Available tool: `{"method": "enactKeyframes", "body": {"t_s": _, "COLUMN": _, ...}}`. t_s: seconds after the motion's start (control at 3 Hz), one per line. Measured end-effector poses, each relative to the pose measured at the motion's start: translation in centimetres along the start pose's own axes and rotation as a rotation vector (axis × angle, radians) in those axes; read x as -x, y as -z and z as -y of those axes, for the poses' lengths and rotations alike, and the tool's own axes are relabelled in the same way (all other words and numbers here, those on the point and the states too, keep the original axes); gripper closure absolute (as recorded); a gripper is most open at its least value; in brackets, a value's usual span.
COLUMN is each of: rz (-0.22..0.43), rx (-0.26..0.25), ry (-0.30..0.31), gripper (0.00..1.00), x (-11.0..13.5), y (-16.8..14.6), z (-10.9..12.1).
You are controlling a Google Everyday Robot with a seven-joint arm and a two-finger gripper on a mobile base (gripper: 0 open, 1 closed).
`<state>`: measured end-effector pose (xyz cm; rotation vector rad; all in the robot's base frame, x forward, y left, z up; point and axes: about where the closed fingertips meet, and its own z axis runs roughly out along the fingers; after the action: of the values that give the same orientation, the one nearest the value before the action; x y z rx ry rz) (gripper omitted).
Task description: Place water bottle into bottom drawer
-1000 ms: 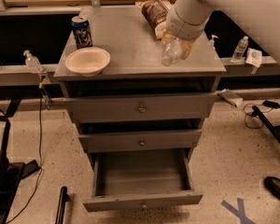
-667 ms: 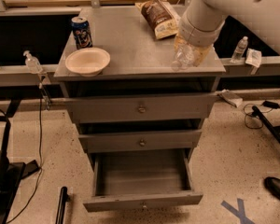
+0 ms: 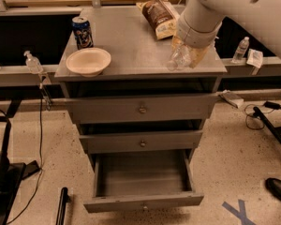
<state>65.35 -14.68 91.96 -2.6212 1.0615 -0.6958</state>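
The water bottle [image 3: 179,57] is clear crinkled plastic. It hangs tilted under my white arm, over the front right part of the grey cabinet top [image 3: 126,46]. My gripper [image 3: 189,50] is shut on it, mostly hidden by the wrist. The bottom drawer [image 3: 131,202] is pulled out and open, with its deep grey box empty. It lies below and to the left of the bottle. The two shallower drawers above it are closed.
A blue drink can [image 3: 82,32], a pale bowl [image 3: 88,61] and a brown snack bag [image 3: 160,18] sit on the cabinet top. A pump-top sanitizer bottle [image 3: 33,62] stands on the left ledge and a small bottle [image 3: 240,49] on the right. Cables and a shoe [image 3: 278,189] lie on the floor.
My arm has carried the water bottle a little to the right and toward the cabinet's front edge. The drawers, can and bowl have not moved.
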Motion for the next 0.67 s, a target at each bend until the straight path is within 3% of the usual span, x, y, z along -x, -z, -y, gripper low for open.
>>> {"method": "enactKeyframes", "body": {"t_s": 0.33, "rz": 0.066, "rx": 0.061, "ry": -0.157, "gripper": 1.0, "x": 0.2, "y": -1.1, "z": -1.9}}
{"method": "enactKeyframes", "body": {"t_s": 0.67, "rz": 0.222, "rx": 0.246, "ry": -0.488, "gripper": 1.0, "x": 2.1, "y": -3.3, "z": -6.3}}
